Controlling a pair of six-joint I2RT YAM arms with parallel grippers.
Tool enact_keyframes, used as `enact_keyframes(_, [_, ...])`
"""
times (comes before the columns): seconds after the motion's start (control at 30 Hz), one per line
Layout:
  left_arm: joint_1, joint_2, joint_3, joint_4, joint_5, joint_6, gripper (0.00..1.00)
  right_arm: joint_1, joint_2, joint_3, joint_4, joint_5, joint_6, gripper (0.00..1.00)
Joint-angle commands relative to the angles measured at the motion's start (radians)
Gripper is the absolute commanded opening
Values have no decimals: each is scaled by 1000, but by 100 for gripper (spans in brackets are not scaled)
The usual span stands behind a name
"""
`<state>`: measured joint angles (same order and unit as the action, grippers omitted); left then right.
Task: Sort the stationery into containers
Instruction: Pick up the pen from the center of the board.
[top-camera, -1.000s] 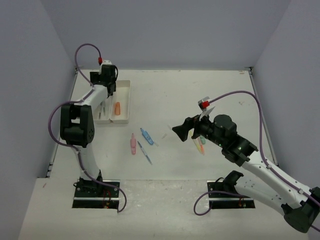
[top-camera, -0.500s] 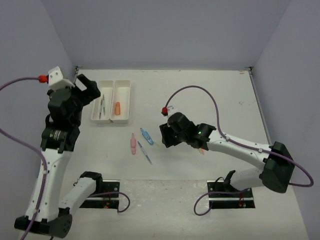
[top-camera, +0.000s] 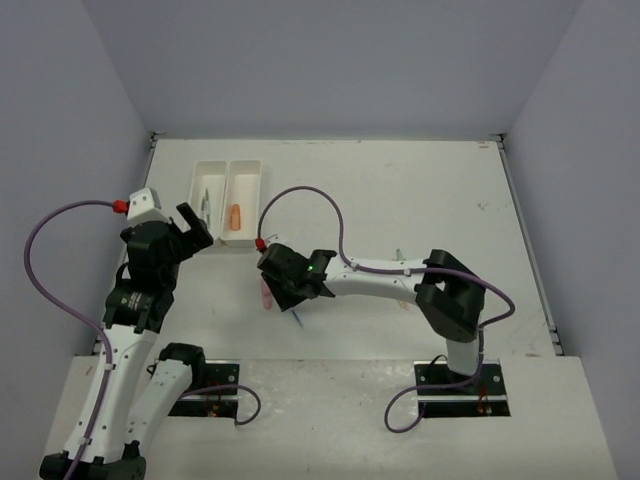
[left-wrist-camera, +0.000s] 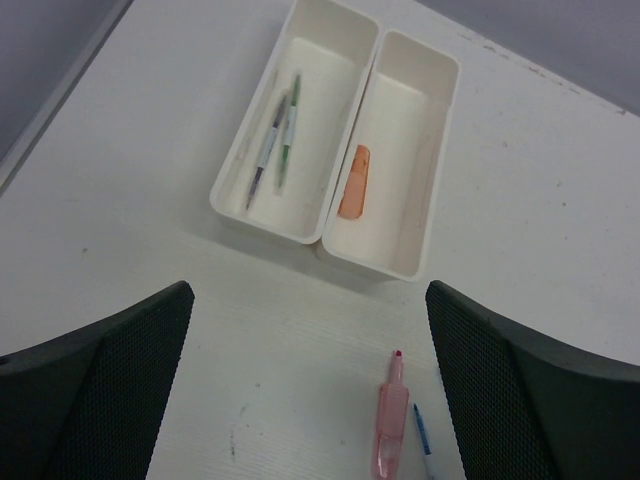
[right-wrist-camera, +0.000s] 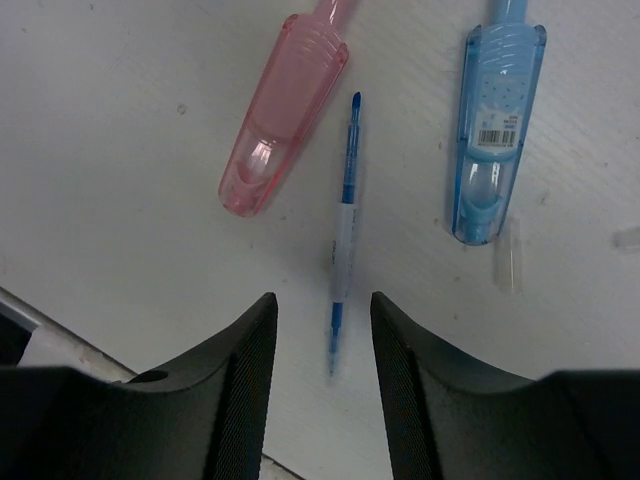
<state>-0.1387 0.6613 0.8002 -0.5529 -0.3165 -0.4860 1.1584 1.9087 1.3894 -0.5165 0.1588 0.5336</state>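
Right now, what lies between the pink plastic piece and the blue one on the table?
A thin blue-and-white pen lies between the pink piece and the blue piece, touching neither. The right wrist view shows this plainly.

The white desk (top-camera: 420, 200) carries two joined white trays (top-camera: 228, 178) at its far left. Nearer, toward the middle, a pink marker (right-wrist-camera: 285, 115), a thin blue pen (right-wrist-camera: 343, 225) and a blue marker (right-wrist-camera: 497, 120) lie side by side.
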Motion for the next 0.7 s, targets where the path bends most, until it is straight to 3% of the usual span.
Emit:
enact_keyframes(0.0, [-1, -4, -28, 38, 49, 34, 100, 7, 68, 87, -60, 43, 21, 42])
enact_keyframes(0.1, [-2, -13, -28, 36, 55, 37, 100, 7, 111, 120, -72, 41, 16, 39])
enact_keyframes(0.3, [-1, -47, -39, 45, 51, 37, 100, 7, 192, 163, -103, 62, 27, 23])
enact_keyframes(0.43, [-1, -38, -41, 44, 53, 38, 100, 12, 197, 169, -135, 104, 51, 19])
enact_keyframes(0.57, [-1, -23, -38, 38, 39, 29, 100, 18, 177, 154, -137, 111, 76, 2])
enact_keyframes(0.67, [-1, 0, -30, 29, 55, 14, 100, 21, 66, 123, -132, 106, 81, 0])
